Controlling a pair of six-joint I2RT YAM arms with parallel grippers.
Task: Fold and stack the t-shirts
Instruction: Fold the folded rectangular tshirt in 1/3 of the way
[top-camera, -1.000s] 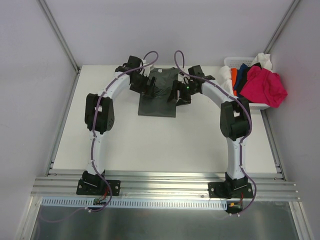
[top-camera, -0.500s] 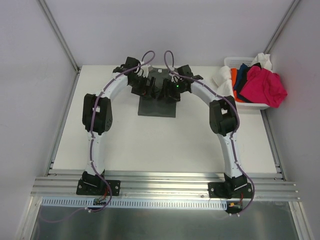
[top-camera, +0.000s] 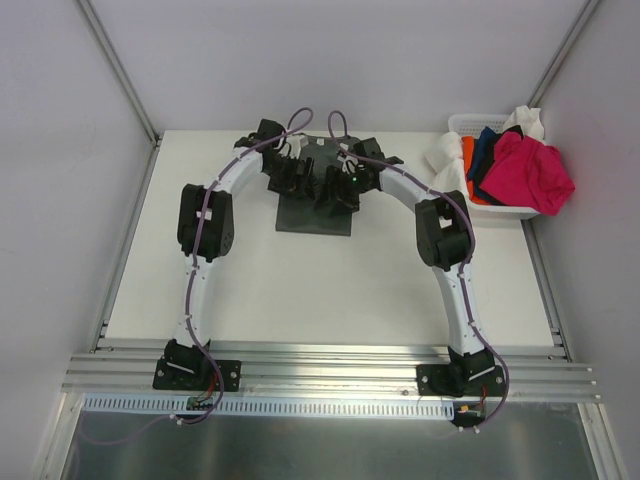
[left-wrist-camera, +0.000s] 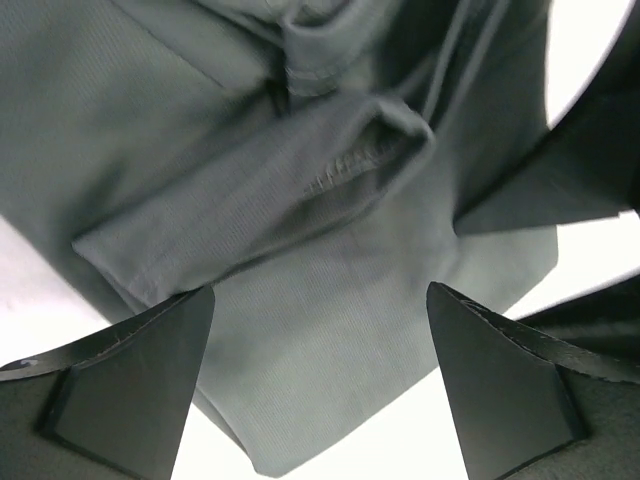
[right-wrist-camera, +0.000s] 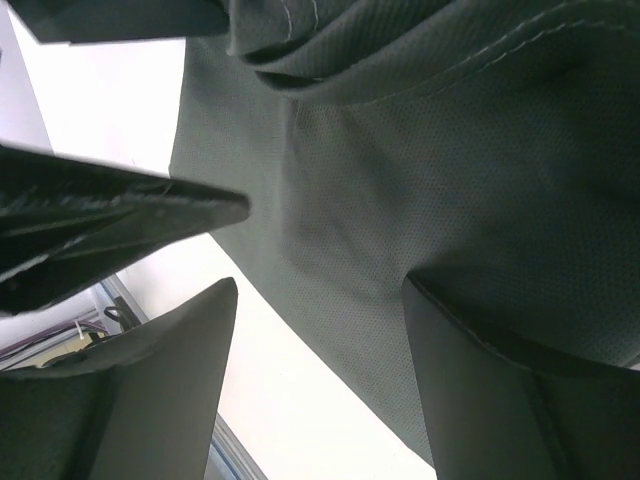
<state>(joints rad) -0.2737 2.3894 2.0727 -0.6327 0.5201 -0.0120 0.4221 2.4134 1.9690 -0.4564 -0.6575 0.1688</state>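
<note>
Top external view: your charcoal t-shirt (top-camera: 315, 215) lies flat at upper centre of the frame on the white table (top-camera: 300, 290), partly folded into a narrow rectangle.
Long axis: it runs top to bottom of the frame. The lower end is a straight, square edge. The upper end shows between and beyond the grippers.
Left gripper (top-camera: 288, 178): it hangs over the shirt's upper left. The left wrist view shows its fingers (left-wrist-camera: 150, 360) wide apart above a folded sleeve with a stitched hem, and nothing is pinched.
Right gripper (top-camera: 335, 188): it hangs over the upper right, just beside the left one. Its fingers (right-wrist-camera: 170, 370) are spread above plain cloth, holding nothing.
Nearer arm: neither, since one sits on each side of the shirt's midline.
Likely next move: the free lower half lies toward the bottom of the frame from both grippers, so a fold would probably cross the long axis.
Other shirts: magenta (top-camera: 535, 170), navy, orange and white ones are heaped in the white basket (top-camera: 455, 124) at upper right, well apart.
</note>
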